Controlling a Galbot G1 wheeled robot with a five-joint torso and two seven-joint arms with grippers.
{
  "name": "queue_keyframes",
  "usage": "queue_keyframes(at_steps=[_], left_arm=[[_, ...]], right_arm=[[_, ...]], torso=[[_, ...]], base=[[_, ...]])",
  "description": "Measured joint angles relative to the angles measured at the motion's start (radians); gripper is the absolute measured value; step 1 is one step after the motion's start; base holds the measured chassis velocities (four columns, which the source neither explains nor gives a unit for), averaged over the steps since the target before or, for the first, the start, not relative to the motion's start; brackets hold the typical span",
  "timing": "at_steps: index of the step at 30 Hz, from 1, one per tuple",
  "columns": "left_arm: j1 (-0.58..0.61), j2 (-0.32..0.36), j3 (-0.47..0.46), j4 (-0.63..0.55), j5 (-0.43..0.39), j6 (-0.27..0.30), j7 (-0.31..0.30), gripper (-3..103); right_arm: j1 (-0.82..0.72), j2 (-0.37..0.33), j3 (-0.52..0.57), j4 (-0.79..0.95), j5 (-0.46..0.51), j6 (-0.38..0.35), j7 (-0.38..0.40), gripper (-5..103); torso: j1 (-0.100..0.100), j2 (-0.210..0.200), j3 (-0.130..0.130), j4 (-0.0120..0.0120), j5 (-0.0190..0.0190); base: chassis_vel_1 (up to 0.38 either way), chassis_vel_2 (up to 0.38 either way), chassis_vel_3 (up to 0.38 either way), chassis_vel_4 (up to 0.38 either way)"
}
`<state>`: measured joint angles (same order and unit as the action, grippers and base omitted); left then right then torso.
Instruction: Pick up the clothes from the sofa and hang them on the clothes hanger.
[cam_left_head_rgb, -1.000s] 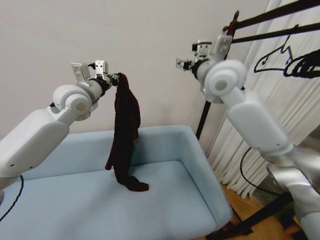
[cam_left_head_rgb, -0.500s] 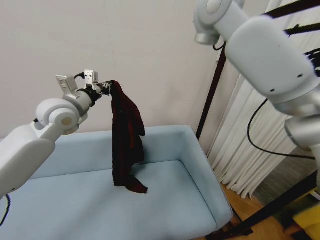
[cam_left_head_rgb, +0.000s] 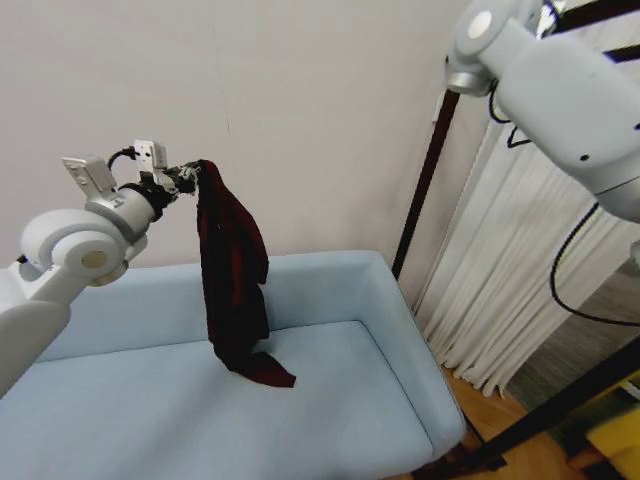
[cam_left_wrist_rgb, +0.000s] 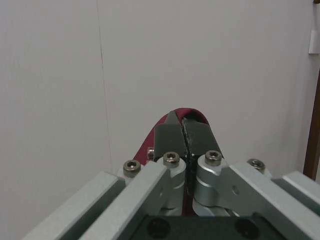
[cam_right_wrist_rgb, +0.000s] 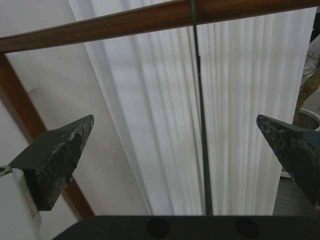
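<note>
Holding red cloth (cam_left_head_rgb: 232, 280) up over sofa (cam_left_head_rgb: 340, 400), left gripper (cam_left_head_rgb: 185, 175) pinching top. Right gripper (cam_right_wrist_rgb: 174, 120) spread wide near hanger bar (cam_right_wrist_rgb: 125, 22). Next, likely: close right gripper on hanger at bar.

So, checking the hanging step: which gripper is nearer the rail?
Right. The right gripper, open, is up by the rail; the left gripper is away over the sofa, shut on the garment.

A plain white wall (cam_left_head_rgb: 300, 120) meets pleated white curtains (cam_left_head_rgb: 500, 290) above wooden floor (cam_left_head_rgb: 482, 402).
</note>
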<state>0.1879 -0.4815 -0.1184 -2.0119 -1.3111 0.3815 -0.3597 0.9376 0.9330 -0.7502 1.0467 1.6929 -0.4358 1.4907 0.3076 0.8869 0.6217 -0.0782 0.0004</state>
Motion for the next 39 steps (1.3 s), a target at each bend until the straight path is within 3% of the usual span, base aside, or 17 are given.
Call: queue_keyframes(at_steps=[7, 18, 21, 23, 26, 29, 30, 33, 35, 38, 39], left_arm=[[0.011, -0.006, 0.003, -0.002, 0.004, 0.001, -0.004, 0], [0.005, -0.013, 0.008, 0.006, 0.006, 0.002, -0.004, 0], [0.016, -0.016, 0.006, 0.006, 0.009, 0.002, -0.004, 0], [0.019, -0.016, 0.005, 0.006, 0.009, 0.002, -0.004, 0], [0.022, -0.015, 0.003, 0.008, 0.01, 0.001, -0.004, 0], [0.022, -0.015, 0.003, 0.008, 0.01, 0.001, -0.004, 0], [0.021, -0.015, 0.003, 0.007, 0.01, 0.001, -0.004, 0], [0.021, -0.015, 0.003, 0.007, 0.008, 0.001, -0.004, 0], [0.024, -0.016, 0.002, 0.007, 0.008, 0.0, -0.004, 0], [0.028, -0.018, 0.002, 0.007, 0.008, -0.001, -0.004, 0], [0.029, -0.02, 0.002, 0.004, 0.008, -0.001, -0.004, 0]], right_arm=[[-0.018, 0.005, 0.03, -0.065, -0.047, -0.012, -0.051, 100], [-0.072, 0.011, 0.057, -0.088, -0.076, -0.022, -0.058, 102], [-0.08, 0.003, 0.056, -0.082, -0.077, -0.02, -0.061, 89], [-0.084, -0.001, 0.055, -0.077, -0.077, -0.018, -0.062, 89], [-0.092, -0.01, 0.052, -0.061, -0.075, -0.009, -0.065, 72], [-0.093, -0.015, 0.045, -0.052, -0.073, 0.002, -0.068, 66], [-0.093, -0.02, 0.038, -0.042, -0.072, 0.007, -0.071, 56], [-0.096, -0.023, 0.036, -0.034, -0.068, 0.02, -0.071, 51], [-0.101, -0.026, 0.033, -0.025, -0.064, 0.031, -0.071, 40], [-0.101, -0.028, 0.031, -0.019, -0.062, 0.035, -0.072, 40], [-0.101, -0.028, 0.029, -0.016, -0.062, 0.038, -0.072, 29]], torso=[[0.0, 0.0, 0.0, 0.0002, -0.0004], [0.0, 0.0, 0.0, 0.0002, -0.0004], [0.0, 0.0, 0.0, 0.0001, -0.0005], [0.0, 0.0, 0.0, 0.0002, -0.0004], [0.0, 0.0, 0.0, 0.0002, -0.0004], [0.0, 0.0, 0.0, 0.0003, -0.0004], [0.0, 0.0, 0.0, 0.0003, -0.0004], [0.0, 0.0, 0.0, 0.0002, -0.0004], [0.0, 0.0, 0.0, 0.0003, -0.0003], [0.0, 0.0, 0.0, 0.0004, -0.0004], [0.0, 0.0, 0.0, 0.0003, -0.0006]], base=[[0.0, 0.0, 0.0, 0.0], [0.0, 0.0, 0.0, 0.0], [0.0, 0.0, 0.0, 0.0], [0.0, 0.0, 0.0, 0.0], [0.0, 0.0, 0.0, 0.0], [0.0, 0.0, 0.0, 0.0], [0.0, 0.0, 0.0, 0.0], [0.0, 0.0, 0.0, 0.0], [0.0, 0.0, 0.0, 0.0], [0.0, 0.0, 0.0, 0.0], [0.0, 0.0, 0.0, 0.0]])
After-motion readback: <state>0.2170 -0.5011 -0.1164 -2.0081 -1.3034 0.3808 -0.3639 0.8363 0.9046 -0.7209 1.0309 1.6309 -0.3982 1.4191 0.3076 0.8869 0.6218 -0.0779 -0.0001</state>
